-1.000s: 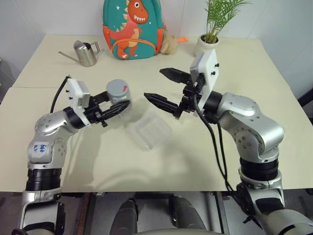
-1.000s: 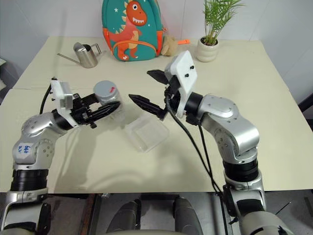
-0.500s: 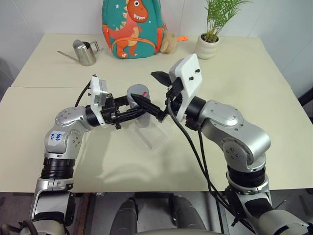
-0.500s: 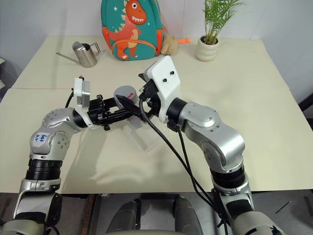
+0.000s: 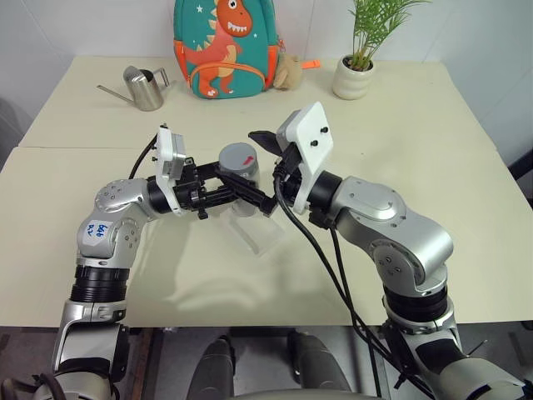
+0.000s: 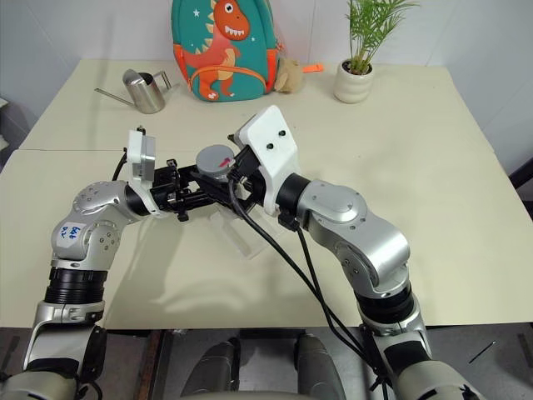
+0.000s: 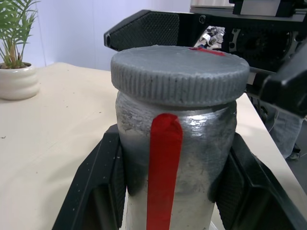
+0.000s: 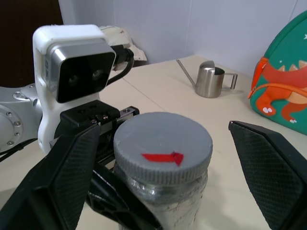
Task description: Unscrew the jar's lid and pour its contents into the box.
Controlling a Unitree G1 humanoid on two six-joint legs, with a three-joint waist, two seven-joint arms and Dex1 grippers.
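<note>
Silvery jar (image 7: 177, 177) w/ red stripe, ribbed grey lid (image 7: 180, 72) (red mark), clamped in left hand (image 7: 175, 191), right hand (image 8: 165, 158) spread wide.

- Both arms: silver-grey metal shells, bulbous rounded joints, black bands between segments.
- left gripper (image 5: 236, 189): two black fingers, dotted grip texture on the inner faces.
- right gripper (image 5: 264, 173): black fingers of the same kind, tapering to blunt tips.
- White boxy camera housing on each wrist; the right one has two small dark screws, the left one two round lenses in a black face.
- Black cables run loose along each forearm.
- White sticker with blue handwriting on the left arm.
</note>
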